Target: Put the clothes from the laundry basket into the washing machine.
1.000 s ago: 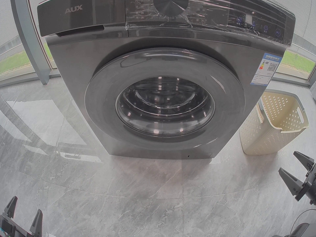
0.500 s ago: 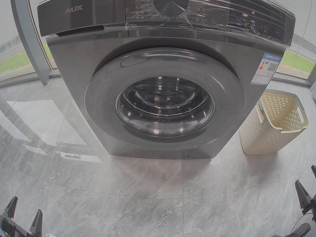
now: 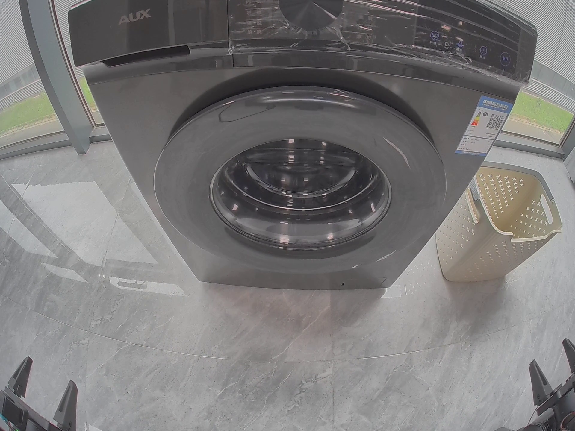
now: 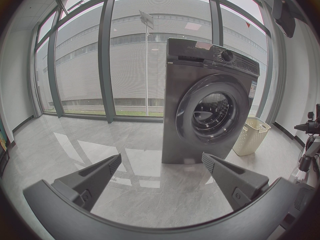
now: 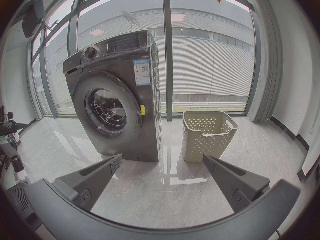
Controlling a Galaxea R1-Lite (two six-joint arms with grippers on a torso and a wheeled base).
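The washing machine [image 3: 287, 115], a boxy dark-grey metal cabinet, stands on the glossy, marble-veined floor [image 3: 239, 342]; its round door [image 3: 299, 193] is shut, a domed glass porthole set in a broad smooth ring; crinkled clear film [image 3: 383, 19] wraps the control panel. The laundry basket [image 3: 497, 234], cream plastic pierced with small cross-shaped holes, stands upright just beside the machine's right side. The left claw [image 4: 160, 159] and right claw [image 5: 161, 159] hang low, their wedge-shaped fingers spread wide, gripping nothing.
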